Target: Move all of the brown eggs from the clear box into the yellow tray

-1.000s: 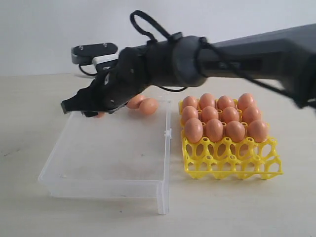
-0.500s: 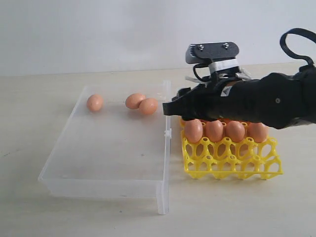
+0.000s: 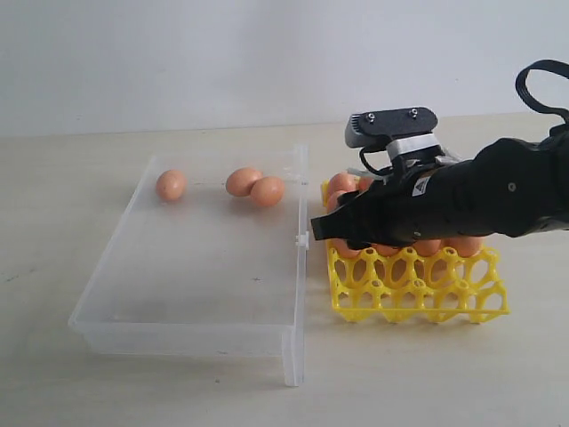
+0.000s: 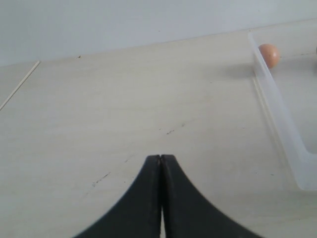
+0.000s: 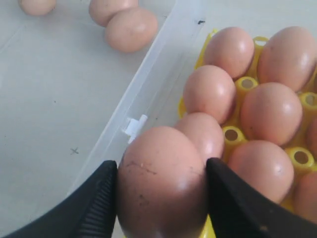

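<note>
Three brown eggs (image 3: 244, 181) lie in the clear box (image 3: 298, 294), all at its far end. One sits alone near the corner away from the yellow tray (image 3: 418, 289). The other two touch each other nearer the wall that faces the tray. The rest of the box floor is bare plastic, and the box stands flat on the pale worktop (image 3: 71, 178).

The yellow tray stands just beside the clear box, close to its long wall. More eggs (image 5: 270, 111) sit upright in its cups, packed side by side, though the dark arm hides most of them from where I stand.

The right end effector (image 5: 161, 198) reaches across the tray towards the clear box and is clamped on a fourth egg (image 5: 161, 173), one black finger (image 5: 99, 198) pressed to each side of the shell. That egg hangs over the tray edge nearest the box; I cannot tell if it touches a cup.

The left end effector (image 4: 160, 163) has its two fingers pressed together with nothing between them. It hangs over bare worktop outside the clear box, on the side away from the tray.
</note>
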Controlling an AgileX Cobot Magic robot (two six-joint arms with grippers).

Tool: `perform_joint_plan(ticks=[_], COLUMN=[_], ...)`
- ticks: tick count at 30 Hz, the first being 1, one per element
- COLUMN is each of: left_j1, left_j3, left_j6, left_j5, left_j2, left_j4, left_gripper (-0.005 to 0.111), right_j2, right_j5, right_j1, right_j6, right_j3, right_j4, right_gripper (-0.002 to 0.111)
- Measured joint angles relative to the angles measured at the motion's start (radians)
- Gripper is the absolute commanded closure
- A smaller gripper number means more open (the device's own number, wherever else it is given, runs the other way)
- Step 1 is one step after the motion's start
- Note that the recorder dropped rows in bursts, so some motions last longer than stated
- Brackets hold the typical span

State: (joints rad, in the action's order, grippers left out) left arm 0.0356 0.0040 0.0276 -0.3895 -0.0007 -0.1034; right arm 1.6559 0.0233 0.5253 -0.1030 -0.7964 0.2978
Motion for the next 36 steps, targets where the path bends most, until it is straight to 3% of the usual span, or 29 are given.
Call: perform_joint_plan(ticks=[4,9,33,36], left_j1=[0.000,0.000,0.000,0.000], left_j3=[0.000,0.000,0.000,0.000], left_j6=[0.000,0.000,0.000,0.000], left_j5=[0.000,0.000,0.000,0.000], left_j2=[0.000,0.000,0.000,0.000], left_j4=[0.000,0.000,0.000,0.000], left_gripper=[0.107,0.107,0.107,0.107], right_j2=[0.004,0.022,0.091,0.091], right_j5=[0.029,-0.068,-0.140,-0.141], right_j1=[0.000,0.000,0.038,0.038], right_j6=[0.000,0.000,0.000,0.000], right_j3=[0.008,0.078,0.080,0.080], right_j4=[0.000,0.000,0.000,0.000], right_gripper=[0.108,0.108,0.108,0.101])
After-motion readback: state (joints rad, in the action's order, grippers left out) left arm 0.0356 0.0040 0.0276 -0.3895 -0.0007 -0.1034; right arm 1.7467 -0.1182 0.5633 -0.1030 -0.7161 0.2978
